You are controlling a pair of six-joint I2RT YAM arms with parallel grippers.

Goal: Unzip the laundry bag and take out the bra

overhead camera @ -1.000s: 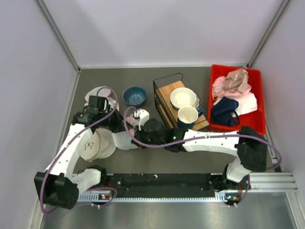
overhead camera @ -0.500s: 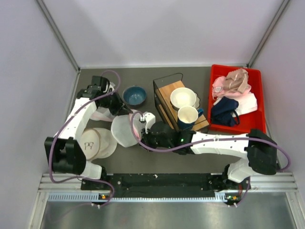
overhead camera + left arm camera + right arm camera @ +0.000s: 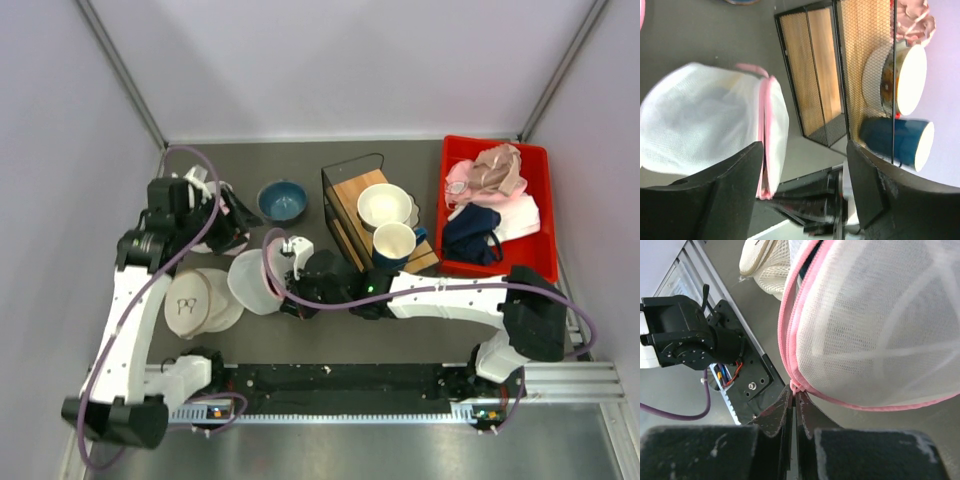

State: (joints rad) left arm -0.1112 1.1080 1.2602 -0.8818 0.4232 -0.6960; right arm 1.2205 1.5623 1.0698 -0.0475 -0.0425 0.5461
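Two arms meet in the left half of the table point(image 3: 420, 160) in the top view. The laundry bag point(image 3: 250, 282) lies there, left of centre, a rounded white mesh dome with pink zipper trim. Just left of it, and partly under its edge, is a flatter round white bag point(image 3: 192, 302) with a small dark mark.

The right gripper point(image 3: 794, 399) is closed on the laundry bag. In the right wrist view its two dark fingers are pressed together at the bottom centre and pinch the pink trim at the low edge of the dome. In the upper part of this view a dark slit shows between the two pink bands.

The left gripper point(image 3: 804, 147) is open, and nothing is between its fingers. In the left wrist view the laundry bag is on the left side of the frame, apart from the fingers, and the pink trim runs down its right edge.

The bra cannot be made out clearly; only a dim shade shows through the mesh.

Further back in the top view stands a blue bowl point(image 3: 282, 198). Right of it is a wire rack point(image 3: 345, 195) with a wooden board, a cream bowl point(image 3: 384, 205) and a dark blue cup point(image 3: 395, 243). At the right a red bin point(image 3: 497, 268) holds pink and navy clothes.
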